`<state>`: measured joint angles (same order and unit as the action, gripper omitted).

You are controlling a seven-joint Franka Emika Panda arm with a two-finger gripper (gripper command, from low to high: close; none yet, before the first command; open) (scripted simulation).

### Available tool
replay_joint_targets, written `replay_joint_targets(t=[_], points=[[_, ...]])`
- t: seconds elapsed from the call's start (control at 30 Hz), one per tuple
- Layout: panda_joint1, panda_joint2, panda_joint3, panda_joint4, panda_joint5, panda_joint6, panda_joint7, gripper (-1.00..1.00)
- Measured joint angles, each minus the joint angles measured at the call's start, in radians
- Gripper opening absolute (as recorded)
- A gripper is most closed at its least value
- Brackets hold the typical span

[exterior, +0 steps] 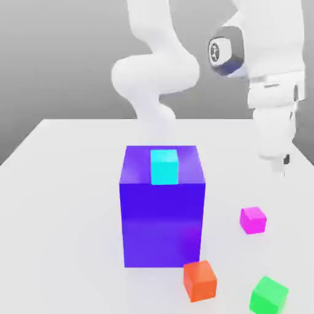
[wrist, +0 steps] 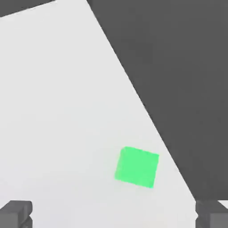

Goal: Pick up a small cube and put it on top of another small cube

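The small magenta-pink cube (exterior: 252, 219) rests on the white table, to the exterior view's right of the big blue-violet block (exterior: 163, 214). My gripper (exterior: 277, 164) hangs in the air higher up and nearer the front than that cube, pointing down, well clear of it. In the hand view the gripper (wrist: 114, 216) is open, its grey fingertips (wrist: 15, 213) far apart with nothing between them. A cyan cube (exterior: 164, 166) sits on top of the big block.
A red-orange cube (exterior: 200, 280) lies in front of the big block. A green cube (exterior: 268, 294) (wrist: 136, 167) lies near the table's front right corner. The table edge (wrist: 147, 111) runs close to the green cube.
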<state>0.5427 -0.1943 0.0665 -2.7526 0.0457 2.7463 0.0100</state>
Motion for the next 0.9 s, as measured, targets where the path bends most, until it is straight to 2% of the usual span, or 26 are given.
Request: replay_joint_targets(t=[0.2,0.4,0.43,0.67,0.9], points=[[0.119,0.208,0.062,-0.124,-0.056,0.156,-0.179,0.00],[0.187,0.425,-0.036,-0.094,-0.145,0.331,-0.129,0.00],[0.198,0.455,-0.048,-0.088,-0.149,0.355,-0.125,-1.00],[0.201,0.460,-0.051,-0.088,-0.152,0.357,-0.122,-1.00],[0.162,0.231,0.012,-0.131,-0.064,0.173,-0.187,-1.00]])
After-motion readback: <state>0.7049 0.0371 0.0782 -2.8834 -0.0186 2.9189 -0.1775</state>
